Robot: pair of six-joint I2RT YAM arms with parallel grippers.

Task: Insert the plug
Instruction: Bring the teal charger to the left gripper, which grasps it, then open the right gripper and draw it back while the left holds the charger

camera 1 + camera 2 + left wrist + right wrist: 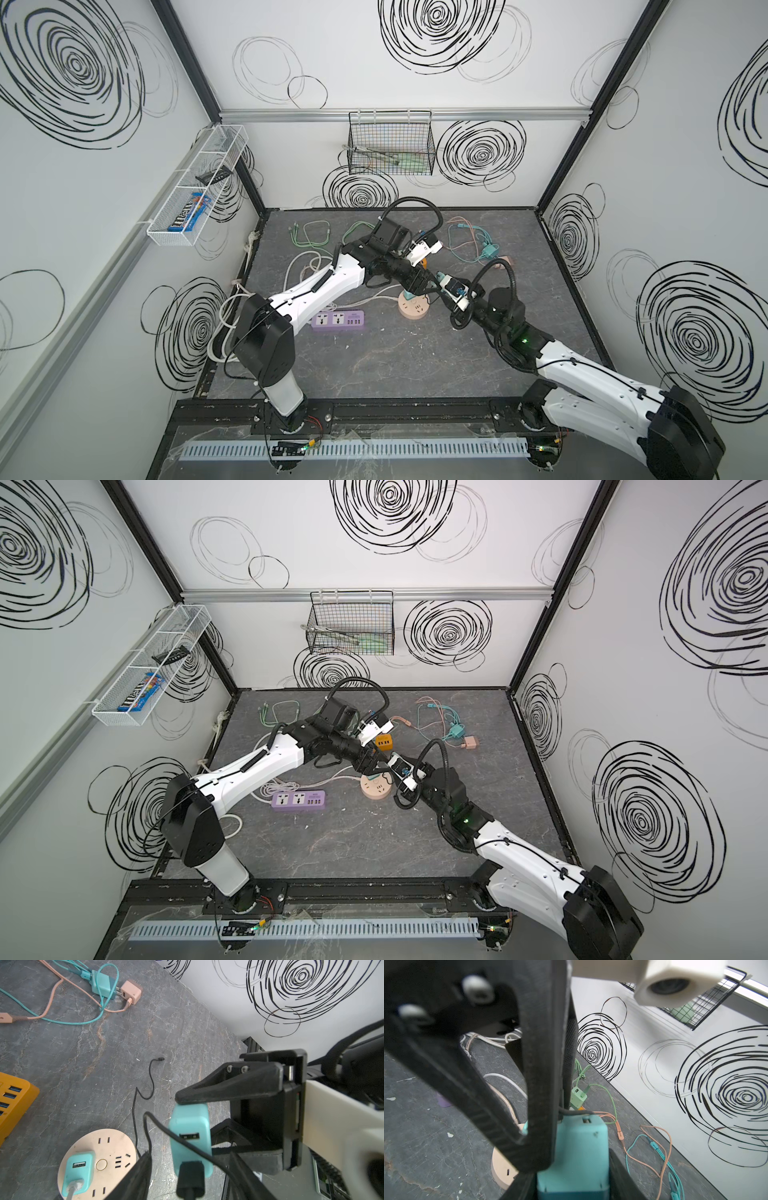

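My right gripper (571,1169) is shut on a teal charger block (583,1147), which hangs just above the round pink socket base (97,1165). A black plug (190,1180) on a thin black cable (135,1118) sits at the lower port of the teal charger block (189,1138). Either side of that plug stand the fingers of my left gripper (190,1176), with a gap on both sides, so it is open. In both top views the left gripper (424,286) and right gripper (441,279) meet over the round pink socket base (413,311). The plug's contact with the port is hidden.
Another teal charger (78,1169) is plugged into the round base. An orange USB hub (12,1103) and a purple power strip (338,321) lie nearby. Teal (104,982), pink (132,991) and green (578,1098) chargers with loose cables lie toward the back wall.
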